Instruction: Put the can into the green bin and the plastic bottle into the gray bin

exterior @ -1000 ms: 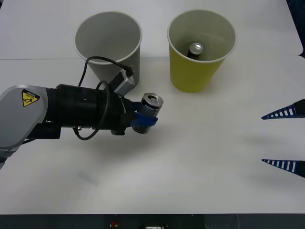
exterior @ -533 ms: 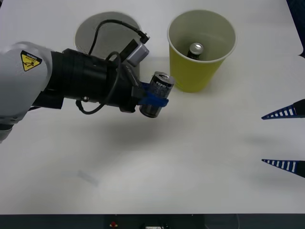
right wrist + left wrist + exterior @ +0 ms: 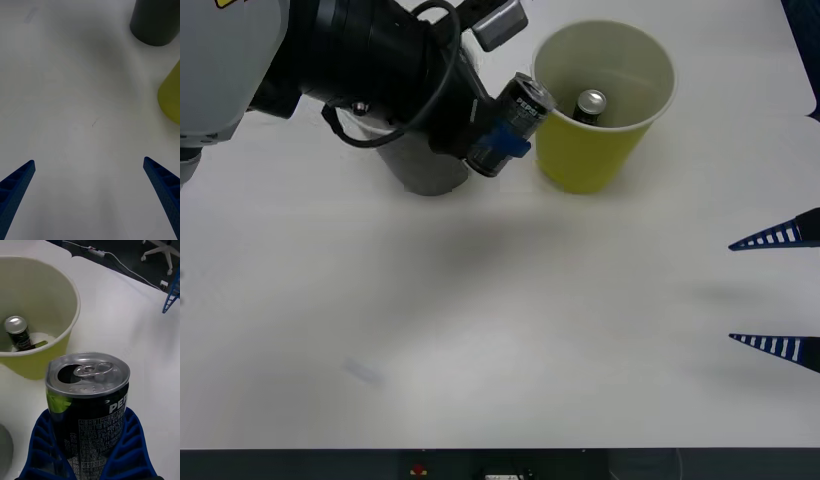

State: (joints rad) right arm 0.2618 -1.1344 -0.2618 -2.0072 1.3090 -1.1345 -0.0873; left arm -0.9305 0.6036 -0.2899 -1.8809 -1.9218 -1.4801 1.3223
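The left gripper (image 3: pixel 498 140) clamps a dark-sided can (image 3: pixel 510 124) between its blue ribbed fingers (image 3: pixel 127 450), holding it in the air just beside the near-left rim of the green bin (image 3: pixel 603 150). The can tilts, its silver pull-tab top pointing toward the bin's mouth but still outside it. From the left wrist camera, the tab and opened mouth of the held can (image 3: pixel 89 405) sit just ahead of the fingers, with the bin's pale inside (image 3: pixel 37 307) beyond.

Inside the green bin, another small can (image 3: pixel 589 105) with a silver top already stands on the floor of the cup, clear of the far wall; the left wrist view shows it (image 3: pixel 18 333) as dark-sided, beside a small pale scrap.

The left arm's black wrist, cable loop and grey camera block cover most of the gray bin (image 3: pixel 425 175), which stands right behind and under the gripper; only the lower part of its wall shows. That bin sits close beside the green one, the gripped can hanging over the gap between them.

The right gripper (image 3: pixel 778 290) waits well apart at the right edge of the white table (image 3: pixel 530 330), fingers spread wide over bare tabletop. Its wrist camera looks toward both bins, the gray (image 3: pixel 155 22) and the green (image 3: pixel 171 99).
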